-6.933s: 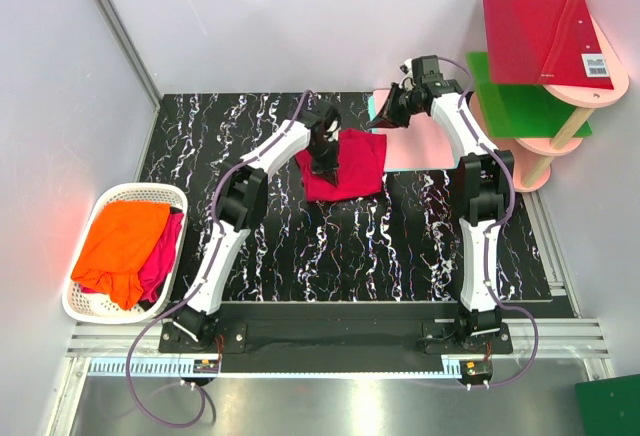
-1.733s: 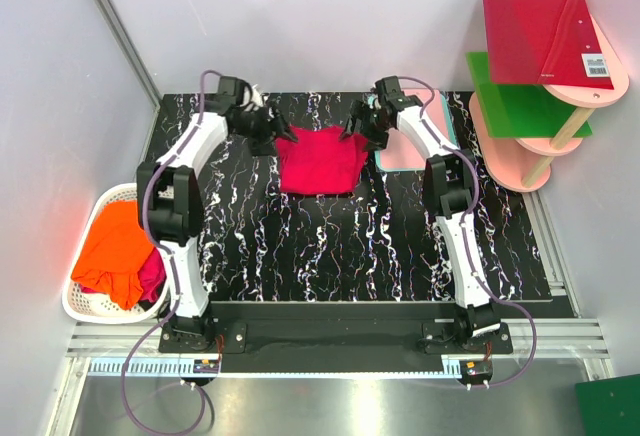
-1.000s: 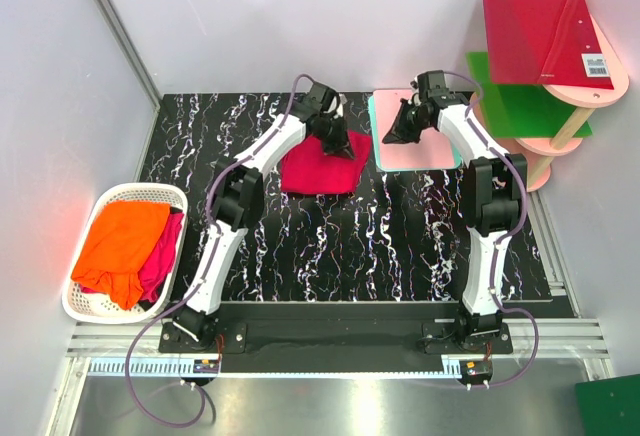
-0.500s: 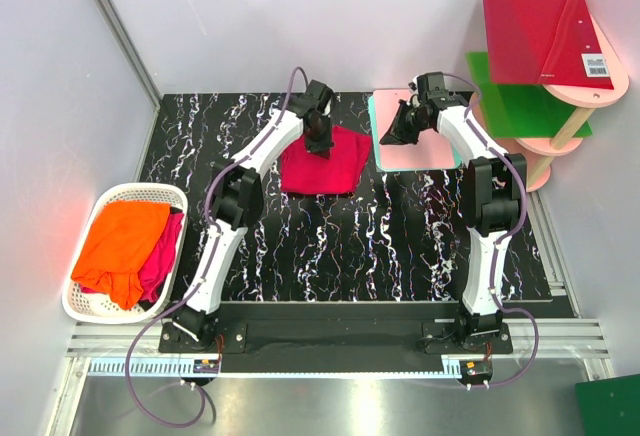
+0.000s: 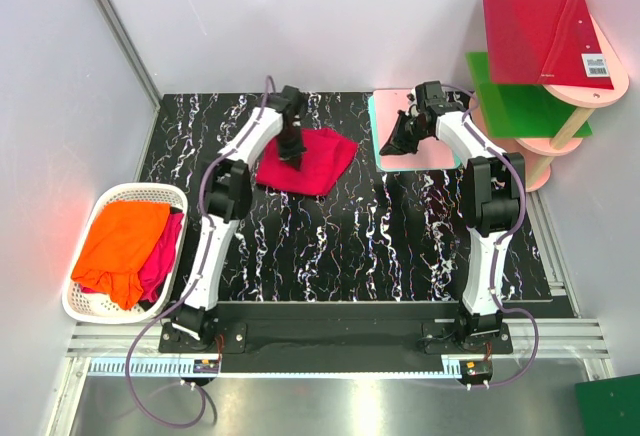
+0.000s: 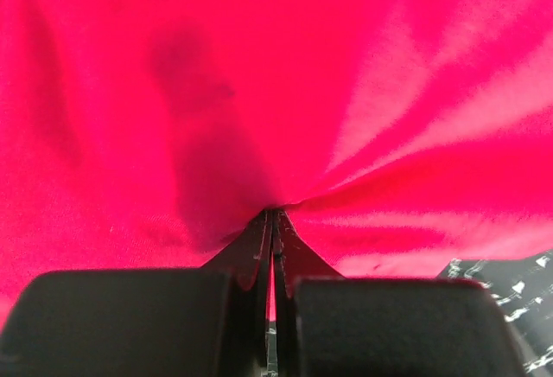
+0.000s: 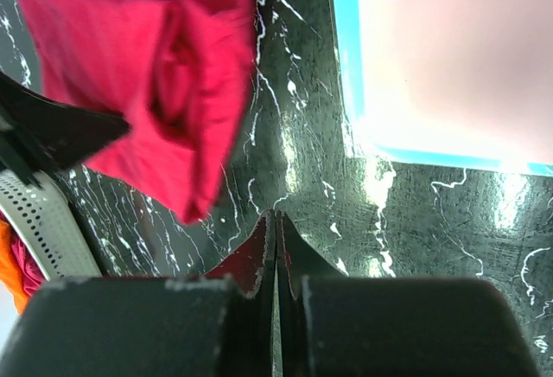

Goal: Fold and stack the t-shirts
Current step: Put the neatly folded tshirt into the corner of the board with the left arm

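Observation:
A crimson t-shirt [image 5: 322,161] lies loosely folded on the black marbled table [image 5: 350,236], back centre. My left gripper [image 5: 291,153] sits on its left part and is shut, pressing on the cloth. In the left wrist view the gripper [image 6: 273,214] presses on red fabric [image 6: 259,92] that fills the frame. My right gripper [image 5: 392,146] is shut and empty over the left edge of the pink board [image 5: 425,151]. In the right wrist view the gripper [image 7: 276,214] hovers above the table, with the shirt [image 7: 147,74] to its upper left. An orange t-shirt [image 5: 120,241] and another crimson one [image 5: 162,256] lie in the basket.
A white basket [image 5: 90,311] stands at the table's left edge. The pink board with a teal edge [image 7: 449,57] lies at the back right. A pink shelf [image 5: 545,146] at the right holds a red board [image 5: 545,36] and a green board [image 5: 520,106].
My left gripper has moved left, dragging the crimson t-shirt left and turning it. Earlier both grippers were at the shirt's top corners; the right one has since drawn back over the pink board.

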You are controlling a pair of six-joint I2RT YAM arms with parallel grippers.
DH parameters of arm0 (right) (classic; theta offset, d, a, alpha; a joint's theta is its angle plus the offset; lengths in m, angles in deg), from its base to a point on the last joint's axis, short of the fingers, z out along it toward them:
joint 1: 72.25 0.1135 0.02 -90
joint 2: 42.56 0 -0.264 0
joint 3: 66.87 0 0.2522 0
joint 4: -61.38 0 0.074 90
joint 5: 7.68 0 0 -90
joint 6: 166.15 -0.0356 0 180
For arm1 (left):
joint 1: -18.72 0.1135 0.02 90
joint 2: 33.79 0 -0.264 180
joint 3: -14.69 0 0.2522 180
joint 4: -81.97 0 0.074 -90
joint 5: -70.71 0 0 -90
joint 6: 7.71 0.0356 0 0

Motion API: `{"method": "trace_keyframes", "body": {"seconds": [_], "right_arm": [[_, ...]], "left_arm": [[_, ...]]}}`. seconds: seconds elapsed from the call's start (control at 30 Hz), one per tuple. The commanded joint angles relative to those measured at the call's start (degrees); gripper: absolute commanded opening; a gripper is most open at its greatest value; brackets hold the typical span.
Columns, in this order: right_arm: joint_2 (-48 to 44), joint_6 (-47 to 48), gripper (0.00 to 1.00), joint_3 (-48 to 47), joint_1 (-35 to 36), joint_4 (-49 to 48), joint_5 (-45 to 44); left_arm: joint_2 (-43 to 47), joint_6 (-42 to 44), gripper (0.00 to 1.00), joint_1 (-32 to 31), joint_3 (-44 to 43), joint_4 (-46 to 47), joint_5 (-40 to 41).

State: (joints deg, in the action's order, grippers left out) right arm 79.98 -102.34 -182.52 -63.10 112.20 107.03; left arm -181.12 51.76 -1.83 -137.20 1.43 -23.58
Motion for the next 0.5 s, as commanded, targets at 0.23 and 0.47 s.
{"method": "trace_keyframes", "body": {"seconds": [0.23,0.47], "right_arm": [[-3.63,0.09,0.02,-0.42,-0.09,-2.08,2.62],[-3.10,0.00,0.02,-0.51,-0.09,-2.43,3.41]], "left_arm": [[11.17,3.36,0.00,-0.17,7.34,10.86,-5.63],[10.49,0.47,0.00,-3.52,7.26,15.46,-13.63]]}}
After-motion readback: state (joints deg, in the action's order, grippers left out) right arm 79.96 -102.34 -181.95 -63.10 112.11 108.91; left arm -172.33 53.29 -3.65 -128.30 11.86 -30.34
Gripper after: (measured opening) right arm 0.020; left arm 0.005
